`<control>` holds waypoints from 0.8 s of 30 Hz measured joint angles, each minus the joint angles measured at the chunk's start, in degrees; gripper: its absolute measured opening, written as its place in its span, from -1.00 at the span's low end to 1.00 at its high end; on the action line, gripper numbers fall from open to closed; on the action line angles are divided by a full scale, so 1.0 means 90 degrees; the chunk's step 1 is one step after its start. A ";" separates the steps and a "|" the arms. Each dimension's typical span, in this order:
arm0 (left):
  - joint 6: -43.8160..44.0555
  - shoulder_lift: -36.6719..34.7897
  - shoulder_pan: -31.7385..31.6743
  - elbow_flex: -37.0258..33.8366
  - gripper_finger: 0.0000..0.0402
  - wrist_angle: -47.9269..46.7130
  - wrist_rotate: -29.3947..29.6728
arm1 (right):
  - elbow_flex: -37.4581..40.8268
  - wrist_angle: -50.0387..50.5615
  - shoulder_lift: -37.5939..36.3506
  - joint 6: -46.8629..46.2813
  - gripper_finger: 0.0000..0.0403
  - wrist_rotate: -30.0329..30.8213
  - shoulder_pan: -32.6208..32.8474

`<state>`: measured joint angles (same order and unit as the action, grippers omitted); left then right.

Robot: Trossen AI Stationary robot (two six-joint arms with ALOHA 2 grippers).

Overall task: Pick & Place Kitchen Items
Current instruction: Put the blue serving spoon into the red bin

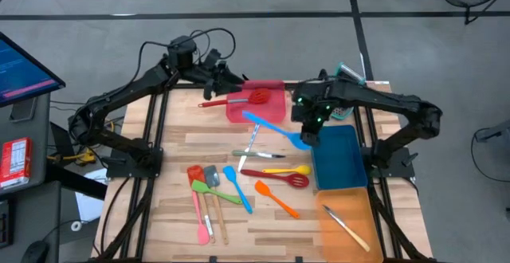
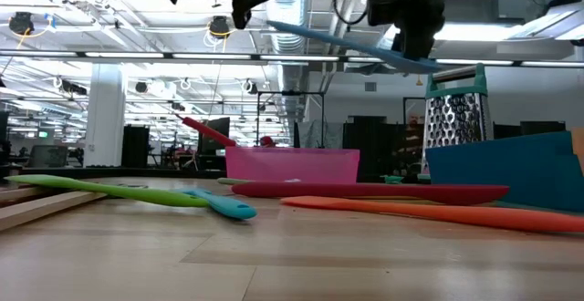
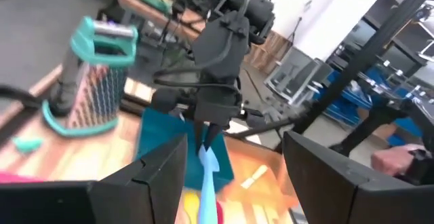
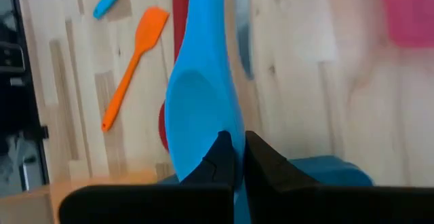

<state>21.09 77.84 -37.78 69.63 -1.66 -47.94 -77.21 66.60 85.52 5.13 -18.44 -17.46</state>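
Right wrist view: fingers pinch blue spoon.

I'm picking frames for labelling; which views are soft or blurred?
Left wrist view: smeared throughout, grater included. Right wrist view: blue spoon soft up close in the right gripper. Low view: bright ceiling lights, near tabletop soft. High view: sharp.

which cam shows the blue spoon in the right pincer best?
High view: the whole blue spoon shows, its bowl end in the right pincer beside the blue tray. Right wrist view shows the bowl close up, the low view shows it edge-on, lifted, and the left wrist view much of the spoon.
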 joint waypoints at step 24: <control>-0.0690 0.1042 0.1058 -0.0002 0.13 -0.1063 -0.0506 | -0.0585 0.0059 0.0633 0.0233 -1.00 0.0035 0.0435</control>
<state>14.88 87.22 -28.26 69.60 -11.23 -52.50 -82.48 67.13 91.22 7.22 -18.12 -13.55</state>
